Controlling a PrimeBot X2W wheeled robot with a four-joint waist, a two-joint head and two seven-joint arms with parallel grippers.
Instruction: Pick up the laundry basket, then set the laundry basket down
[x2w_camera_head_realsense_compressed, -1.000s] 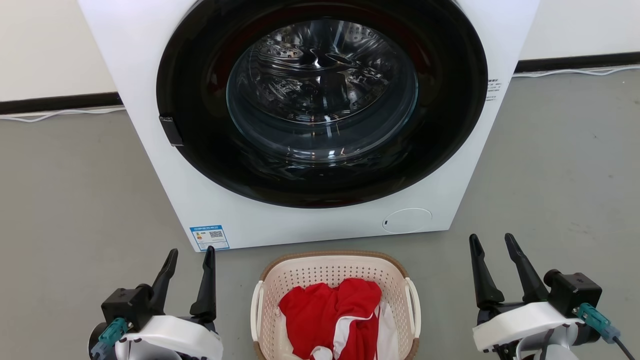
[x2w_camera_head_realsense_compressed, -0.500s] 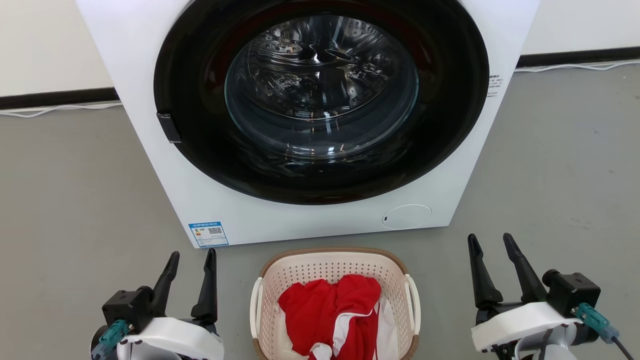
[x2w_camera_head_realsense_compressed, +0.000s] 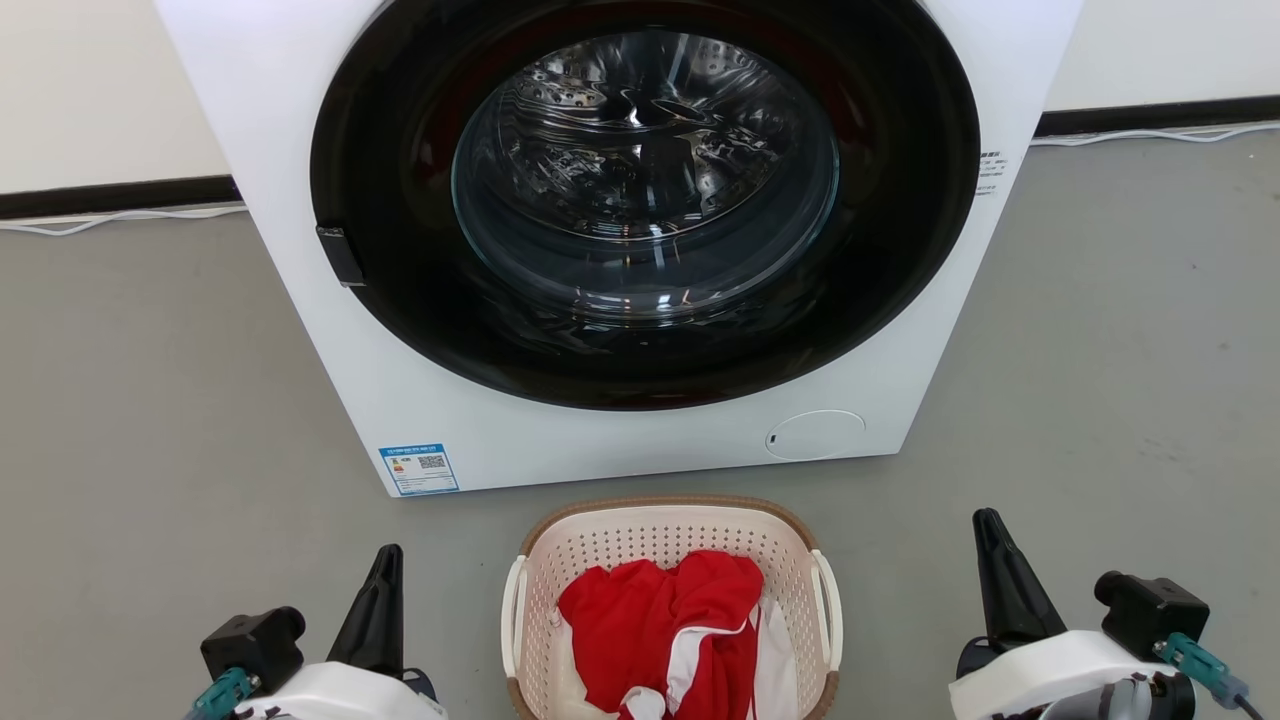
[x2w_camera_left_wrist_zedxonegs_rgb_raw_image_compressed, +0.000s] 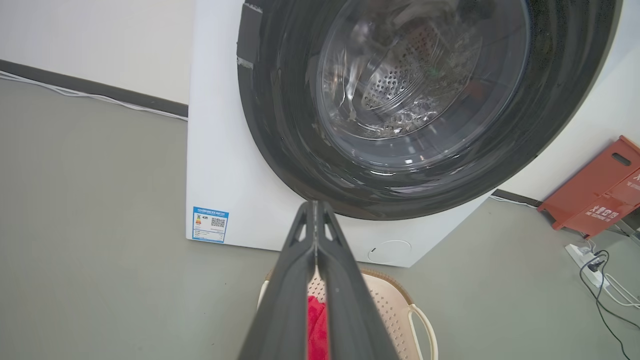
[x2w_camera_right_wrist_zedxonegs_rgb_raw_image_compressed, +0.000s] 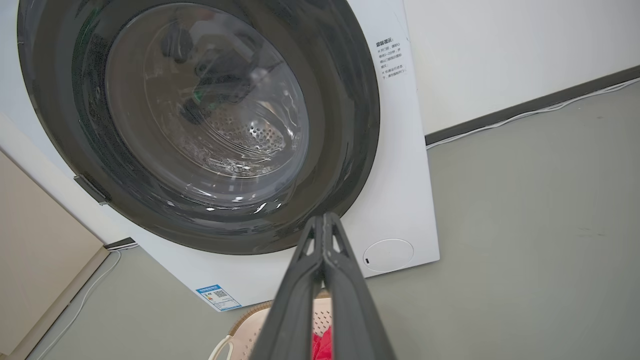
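The laundry basket (x2w_camera_head_realsense_compressed: 652, 541), cream and perforated with a brown rim and white side handles, stands on the grey floor just in front of the washing machine. A red and white garment (x2w_camera_head_realsense_compressed: 660, 630) lies inside it. My left gripper (x2w_camera_head_realsense_compressed: 387, 553) is shut on nothing, left of the basket and apart from its left handle (x2w_camera_head_realsense_compressed: 512, 615). My right gripper (x2w_camera_head_realsense_compressed: 986, 518) is likewise shut and empty, off to the right of the right handle (x2w_camera_head_realsense_compressed: 830, 610). In the left wrist view the shut fingers (x2w_camera_left_wrist_zedxonegs_rgb_raw_image_compressed: 314, 206) rise over the basket (x2w_camera_left_wrist_zedxonegs_rgb_raw_image_compressed: 390, 305). The right wrist view has the fingers (x2w_camera_right_wrist_zedxonegs_rgb_raw_image_compressed: 325, 217) above the basket's edge (x2w_camera_right_wrist_zedxonegs_rgb_raw_image_compressed: 245, 330).
A white front-loading washing machine (x2w_camera_head_realsense_compressed: 290, 200) with its dark round door (x2w_camera_head_realsense_compressed: 645, 200) closed stands close behind the basket. Bare grey floor (x2w_camera_head_realsense_compressed: 150, 400) lies on both sides. A red folded sign (x2w_camera_left_wrist_zedxonegs_rgb_raw_image_compressed: 595, 195) and a power strip with cables (x2w_camera_left_wrist_zedxonegs_rgb_raw_image_compressed: 590, 255) sit to the right of the machine.
Both grippers have gone from open to shut and sit lower in the head view. The basket and the washing machine have stayed where they were.
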